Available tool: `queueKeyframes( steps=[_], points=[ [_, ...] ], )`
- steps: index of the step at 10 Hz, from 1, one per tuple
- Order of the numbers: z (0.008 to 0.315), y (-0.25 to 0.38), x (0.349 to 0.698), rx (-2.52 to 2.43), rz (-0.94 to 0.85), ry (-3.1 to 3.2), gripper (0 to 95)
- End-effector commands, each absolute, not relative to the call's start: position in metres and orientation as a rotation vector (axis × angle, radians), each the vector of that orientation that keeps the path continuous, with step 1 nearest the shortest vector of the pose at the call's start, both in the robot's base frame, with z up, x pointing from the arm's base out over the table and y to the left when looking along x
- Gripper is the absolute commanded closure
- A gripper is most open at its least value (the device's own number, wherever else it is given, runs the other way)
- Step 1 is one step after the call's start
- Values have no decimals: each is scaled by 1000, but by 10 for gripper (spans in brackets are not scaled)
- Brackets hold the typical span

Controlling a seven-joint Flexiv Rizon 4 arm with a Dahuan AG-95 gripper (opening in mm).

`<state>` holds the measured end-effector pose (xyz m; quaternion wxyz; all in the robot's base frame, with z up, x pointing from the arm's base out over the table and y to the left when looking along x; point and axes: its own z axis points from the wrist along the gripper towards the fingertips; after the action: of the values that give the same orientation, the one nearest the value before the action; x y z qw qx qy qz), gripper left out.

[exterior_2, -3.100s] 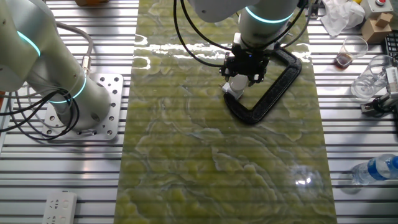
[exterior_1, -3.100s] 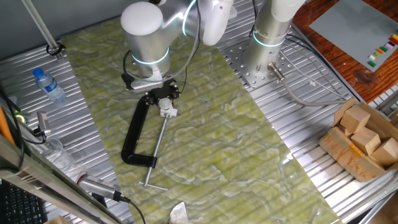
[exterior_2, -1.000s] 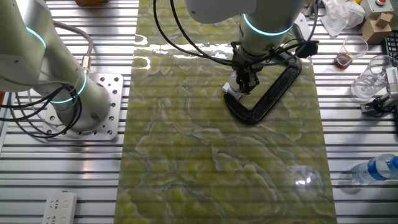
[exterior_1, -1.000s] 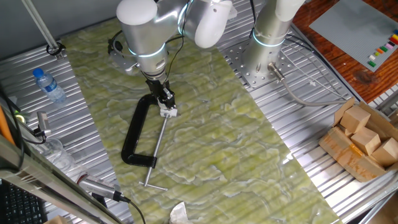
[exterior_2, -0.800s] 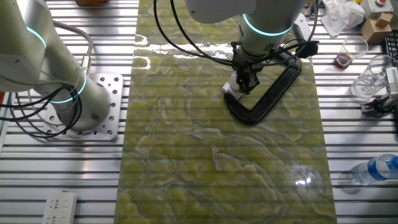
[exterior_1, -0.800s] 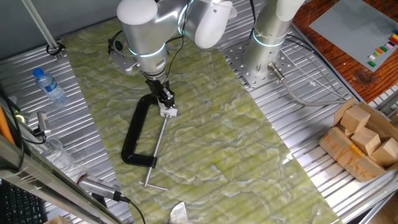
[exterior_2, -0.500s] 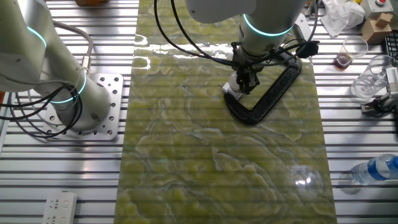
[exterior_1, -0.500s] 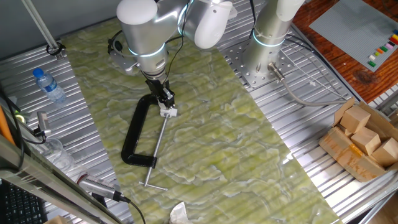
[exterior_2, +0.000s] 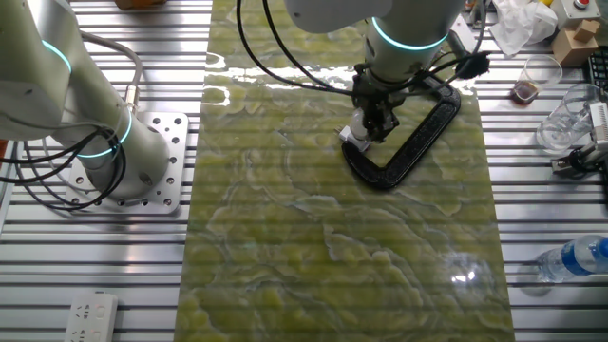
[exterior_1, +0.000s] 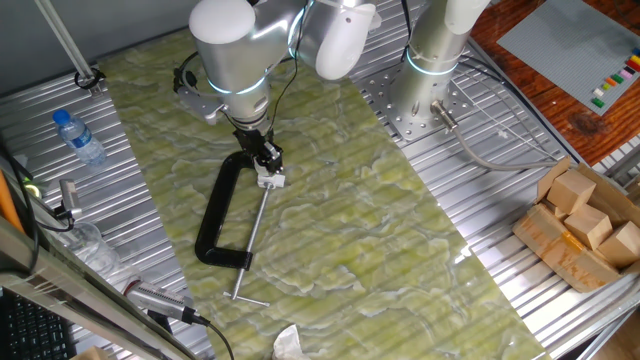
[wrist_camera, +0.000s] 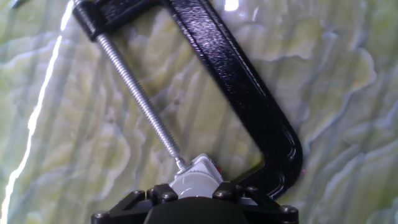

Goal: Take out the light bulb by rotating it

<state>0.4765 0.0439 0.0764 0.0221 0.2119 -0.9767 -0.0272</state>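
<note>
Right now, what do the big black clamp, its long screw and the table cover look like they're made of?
C-clamp: likely cast metal, glossy black paint with sharp highlights. Screw: bare steel, grey and visibly threaded. Table cover: glossy green marbled sheet, probably vinyl or laminate; it reflects the lights.

One black C-clamp (exterior_1: 222,215) — one blue-capped bottle (exterior_1: 78,137) — four wooden blocks (exterior_1: 587,222).

Small white frosted bulb (wrist_camera: 194,182) on a greyish base, mostly hidden, sitting in a white socket (exterior_1: 269,180) clamped at the end of a black C-clamp's (wrist_camera: 249,87) screw on the green mat.
</note>
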Motion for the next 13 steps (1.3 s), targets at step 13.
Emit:
queueKeyframes(
  steps=[13],
  points=[
    [77,44,476,1681,-50,-2624,950]
  ],
)
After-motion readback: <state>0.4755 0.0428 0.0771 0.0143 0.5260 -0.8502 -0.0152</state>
